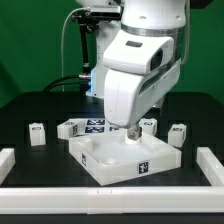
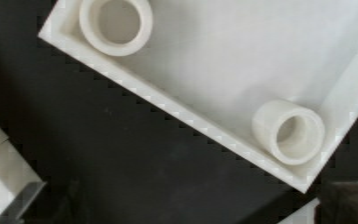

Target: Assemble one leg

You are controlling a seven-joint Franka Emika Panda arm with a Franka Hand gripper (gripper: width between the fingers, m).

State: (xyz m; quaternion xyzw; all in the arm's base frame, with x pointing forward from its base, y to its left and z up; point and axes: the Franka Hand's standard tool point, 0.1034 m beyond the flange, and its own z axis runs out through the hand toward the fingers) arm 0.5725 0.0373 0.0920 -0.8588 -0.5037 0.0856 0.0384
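The large white square board [image 1: 118,158] lies on the black table in front of the arm. In the wrist view its edge runs across the picture [image 2: 211,70], with two round corner holes [image 2: 115,25] [image 2: 295,131] showing. My gripper [image 1: 130,133] hangs low over the board's far corner. Its fingers stand wide apart at the picture's edges, with black table and part of the board between them [image 2: 190,205]. It holds nothing. Small white tagged legs stand behind the board: one at the exterior view's left [image 1: 38,132], one at the right [image 1: 178,134], one next to the gripper [image 1: 149,125].
The marker board [image 1: 92,125] lies behind the square board, with another leg [image 1: 69,128] beside it. White border bars run along the left [image 1: 10,165], right [image 1: 212,166] and front [image 1: 110,198] of the work area. The arm's body hides the middle back.
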